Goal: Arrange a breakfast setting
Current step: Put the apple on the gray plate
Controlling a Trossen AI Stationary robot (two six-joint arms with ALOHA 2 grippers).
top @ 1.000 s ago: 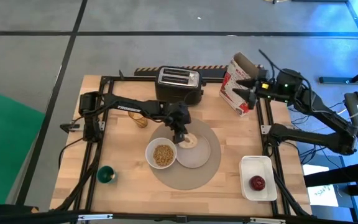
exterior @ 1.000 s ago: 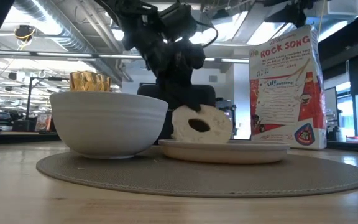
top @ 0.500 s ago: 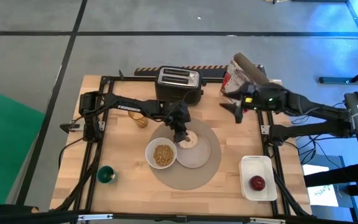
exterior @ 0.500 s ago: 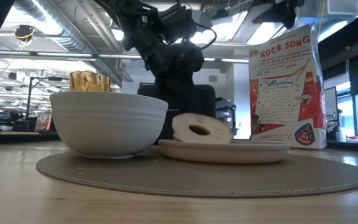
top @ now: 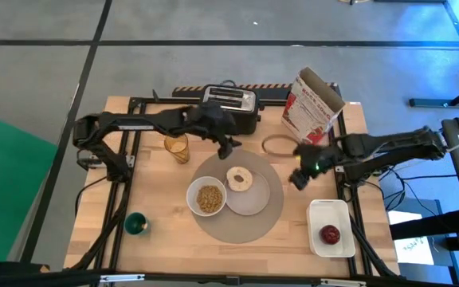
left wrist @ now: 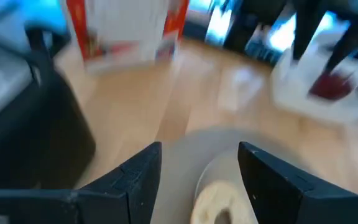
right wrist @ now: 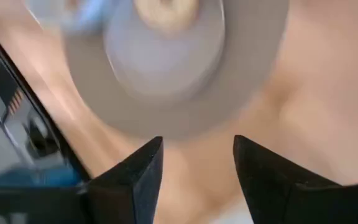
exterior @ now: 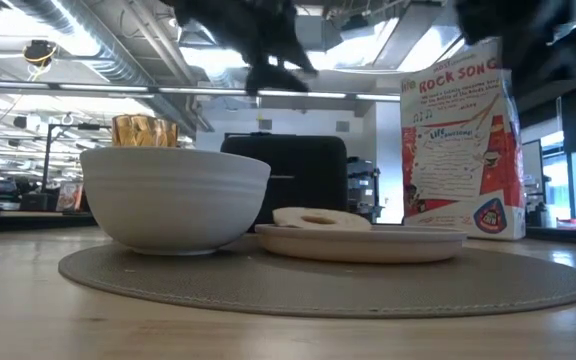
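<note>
On round white plate (top: 253, 195) (glossy), ring-shaped bagel (top: 238, 178)

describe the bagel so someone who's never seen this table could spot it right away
Start at the round grey placemat in the middle of the wooden table. On it a white plate sits beside a white bowl of cereal. The bagel lies flat on the plate, a pale ring with a hole in its middle.

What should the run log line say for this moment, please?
bagel: flat on white plate | left tool: open, empty, above mat edge | right tool: open, empty | red apple: in tray
</note>
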